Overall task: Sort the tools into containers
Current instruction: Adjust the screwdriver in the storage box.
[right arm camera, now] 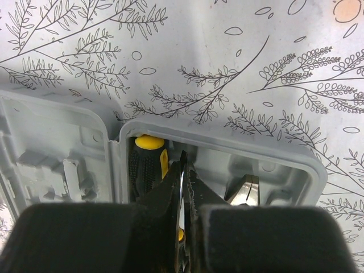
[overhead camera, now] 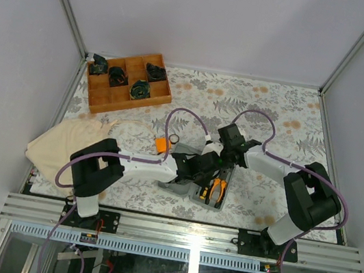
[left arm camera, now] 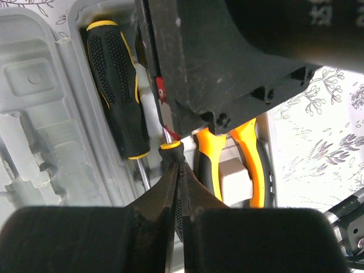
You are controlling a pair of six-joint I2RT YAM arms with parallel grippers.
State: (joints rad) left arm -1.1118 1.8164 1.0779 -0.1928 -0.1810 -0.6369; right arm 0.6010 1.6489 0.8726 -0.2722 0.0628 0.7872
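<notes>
I have both arms crowded over the open grey tool case (overhead camera: 180, 189) at the lower middle of the overhead view, on the leaf-patterned tabletop (overhead camera: 275, 117). The left gripper (left arm camera: 177, 170) has its fingers clenched flat together. Their tips sit at the yellow collar of a slim tool lying between the big black-and-yellow screwdriver (left arm camera: 116, 91) and the orange-handled pliers (left arm camera: 250, 165); I can't tell whether they pinch anything. The right gripper (right arm camera: 183, 170) is likewise clenched over the same half of the case, with a bright sliver between its fingers that may be a shaft, though I can't be sure. Screwdriver and pliers lie in moulded recesses of that half, which holds them side by side; the other half looks bare. My read is that the closed tips serve here as a poker, nudging a tool down into its slot, not carrying it. Not yet sorted are the orange tape measure (overhead camera: 161, 145) and the small black ring (overhead camera: 175, 138), out on the tabletop just above the case. With two wrists this close, a collision is my worry
</notes>
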